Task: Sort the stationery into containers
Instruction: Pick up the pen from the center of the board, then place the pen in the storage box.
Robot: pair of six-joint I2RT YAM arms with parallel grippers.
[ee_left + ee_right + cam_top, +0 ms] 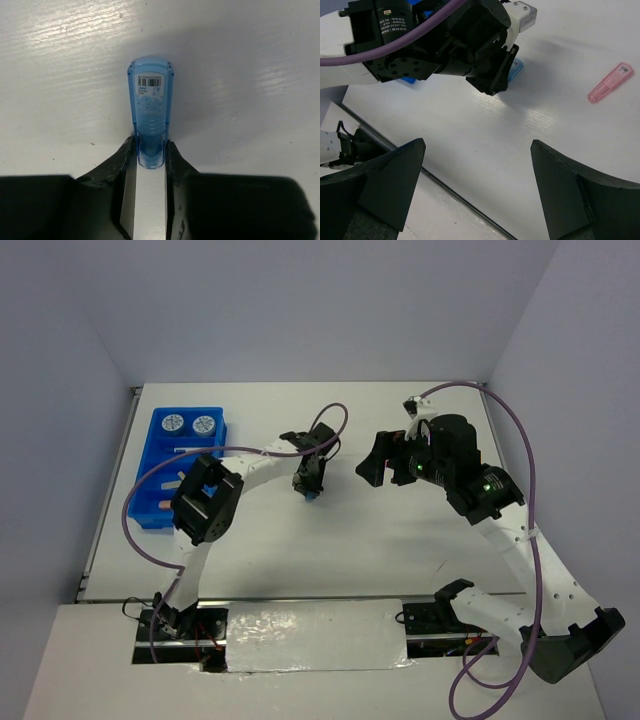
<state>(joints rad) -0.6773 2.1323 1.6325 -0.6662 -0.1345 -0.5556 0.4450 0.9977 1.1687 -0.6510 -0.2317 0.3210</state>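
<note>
Light-blue capsule (150, 117) sits clamped in the left pincer (150, 150) above the middle of the tabletop (400, 540), its long axis running straight out from the jaws. Blue tray (143, 465) lies far-left, nearer this arm; the right pincer (477, 150) gapes wide, empty.

No text I can read outright. Barcode sticker on the light-blue capsule (149, 115), small print under it illegible. White print on the left arm motor housing (395, 22) and the pink capsule (610, 82) label: too small.
</note>
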